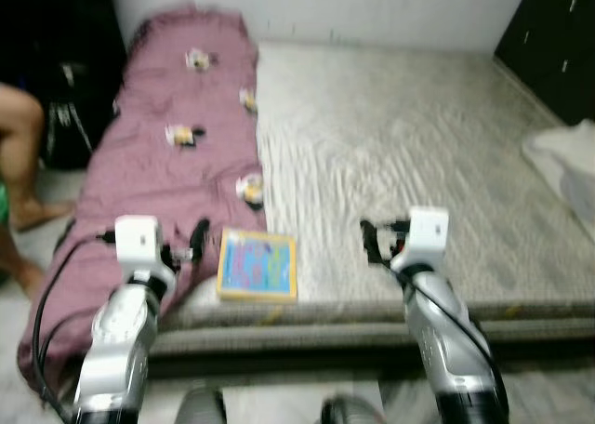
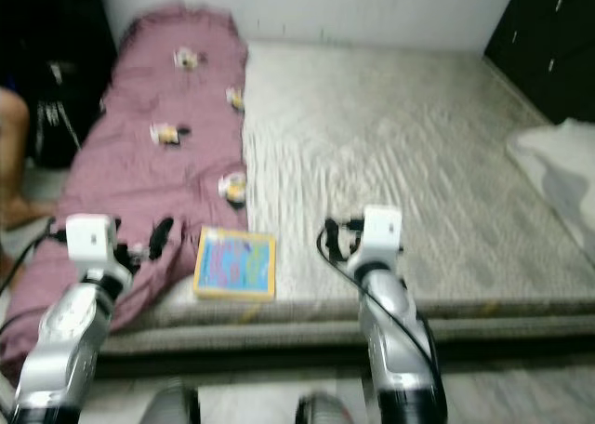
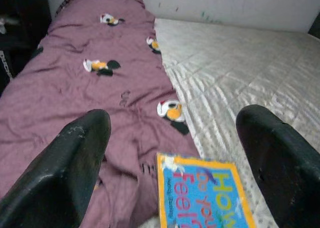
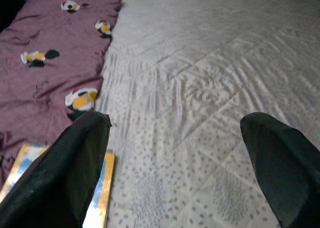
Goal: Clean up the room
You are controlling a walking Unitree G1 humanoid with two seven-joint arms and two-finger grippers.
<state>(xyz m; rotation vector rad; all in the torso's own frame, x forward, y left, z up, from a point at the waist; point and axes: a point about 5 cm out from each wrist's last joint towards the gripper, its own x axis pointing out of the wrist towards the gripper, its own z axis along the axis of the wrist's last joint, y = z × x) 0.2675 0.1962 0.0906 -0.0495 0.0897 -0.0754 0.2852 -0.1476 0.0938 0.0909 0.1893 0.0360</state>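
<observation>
The picture book lies flat at the bed's near edge, beside the purple blanket; left pincer and right pincer hover spread; flat, it may slide off when pinched.

Bare mattress open ahead, book and purple blanket leftward
</observation>
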